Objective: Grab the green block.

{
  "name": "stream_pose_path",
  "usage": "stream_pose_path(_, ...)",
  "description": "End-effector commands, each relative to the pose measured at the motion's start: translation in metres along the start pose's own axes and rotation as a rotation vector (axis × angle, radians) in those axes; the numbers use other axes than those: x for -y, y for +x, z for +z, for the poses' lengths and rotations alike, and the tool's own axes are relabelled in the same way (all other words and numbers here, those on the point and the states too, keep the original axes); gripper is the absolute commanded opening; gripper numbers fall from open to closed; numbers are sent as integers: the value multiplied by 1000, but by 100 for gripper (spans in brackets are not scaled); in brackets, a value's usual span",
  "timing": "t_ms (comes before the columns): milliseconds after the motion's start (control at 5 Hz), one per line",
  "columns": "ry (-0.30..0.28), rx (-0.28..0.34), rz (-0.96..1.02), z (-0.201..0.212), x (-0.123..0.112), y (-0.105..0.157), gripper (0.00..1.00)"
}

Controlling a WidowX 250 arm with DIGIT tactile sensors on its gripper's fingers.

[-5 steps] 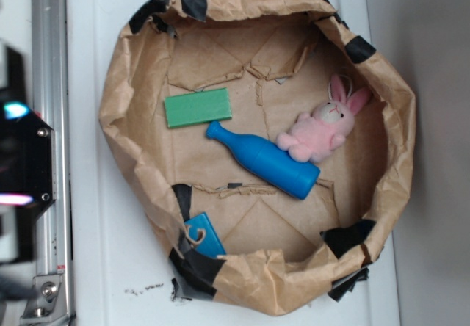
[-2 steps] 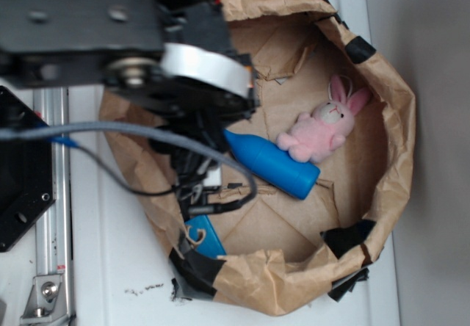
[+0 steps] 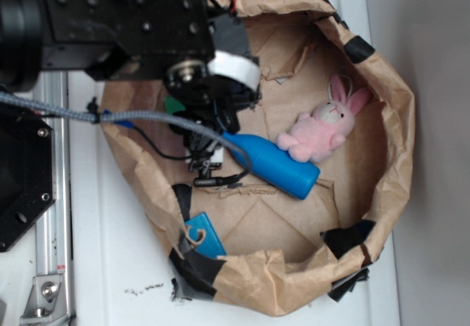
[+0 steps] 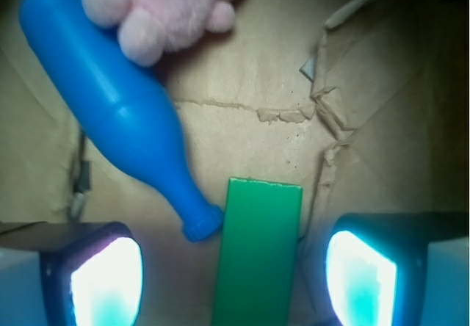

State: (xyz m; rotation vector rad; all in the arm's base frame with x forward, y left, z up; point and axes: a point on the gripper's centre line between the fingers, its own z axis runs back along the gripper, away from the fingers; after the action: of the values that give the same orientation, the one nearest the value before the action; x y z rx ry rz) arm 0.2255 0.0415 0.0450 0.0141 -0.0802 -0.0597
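green block [image 4: 257, 256] between spread gripper [image 4: 235, 274] fingers

arm [image 3: 132, 25] moved in over bag | tool [image 4: 235, 274] now straddles green block [image 4: 257, 252]

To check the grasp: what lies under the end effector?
Under the open end effector lies the green block on brown paper, bottle mouth beside it. Its near end is out of frame.

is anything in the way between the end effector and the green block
Nothing lies between them. In the wrist view the green block sits in the open gap of the end effector, with both fingers clear of it. The only crowding is the blue bottle, whose neck tip rests right beside the block's left edge.
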Motion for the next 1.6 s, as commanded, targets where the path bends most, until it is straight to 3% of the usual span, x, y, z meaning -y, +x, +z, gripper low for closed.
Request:
stream_pose_path(0,85,-41,-59,-32,-5,1,71)
stream_pose_path(200,115,-13,-44,-27,-3,-1,0)
stream_pose_path(600,135,-44,-17,-35,-4,-2,0)
stream_pose_path(800,233,-87,33,-15,-5,-4,0)
stream_pose_path(1000,156,40,272,34,4,-1,0)
stream_pose_path(1200,69,122,330,84,21,13,0)
stream_pose_path(1400,41,107,297,134,31,22,0)
